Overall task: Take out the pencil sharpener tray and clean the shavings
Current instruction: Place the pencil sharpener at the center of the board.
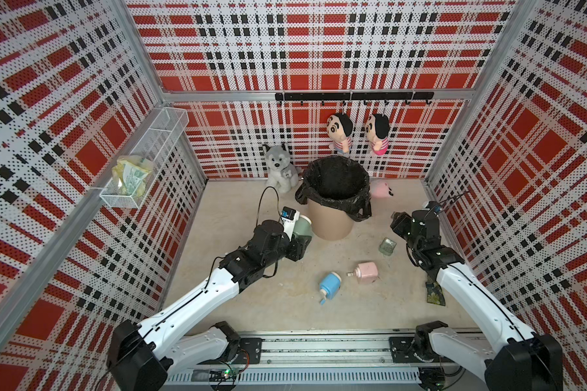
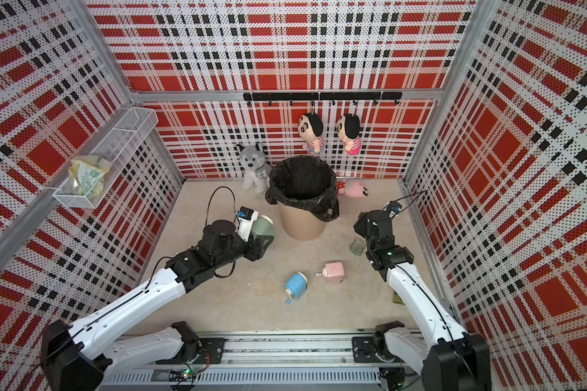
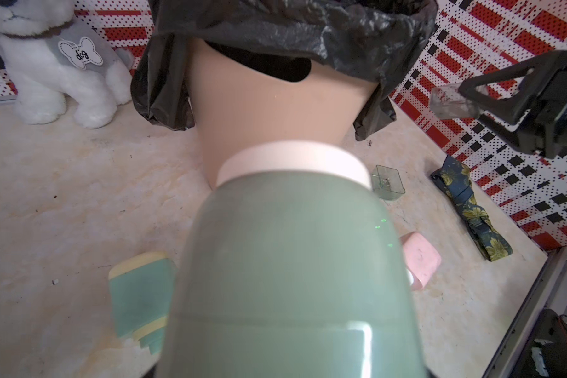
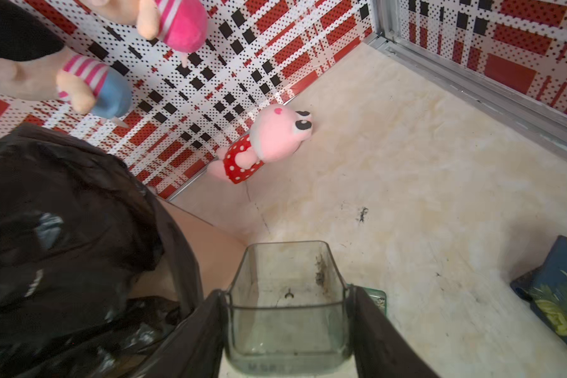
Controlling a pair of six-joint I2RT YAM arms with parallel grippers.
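Since the next move turns on where the tray (image 4: 288, 320) lies from the bin (image 1: 329, 223), you log as follows.
Top views: right gripper (image 1: 394, 219) just beside bin, bin to its left; both arms flank it. Left gripper (image 2: 261, 241) clamped on green sharpener (image 2: 263, 227), bin's other side.
Left wrist: sharpener fills fgd, bin behind.
Right wrist: jaws clamped on tray, long axis pointing away from wrist, beside bin, not over its mouth; only specks inside.

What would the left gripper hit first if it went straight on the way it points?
Probably the tan bin, on its wall below the black liner. The green sharpener in the left gripper points straight at it; the gap is unclear.
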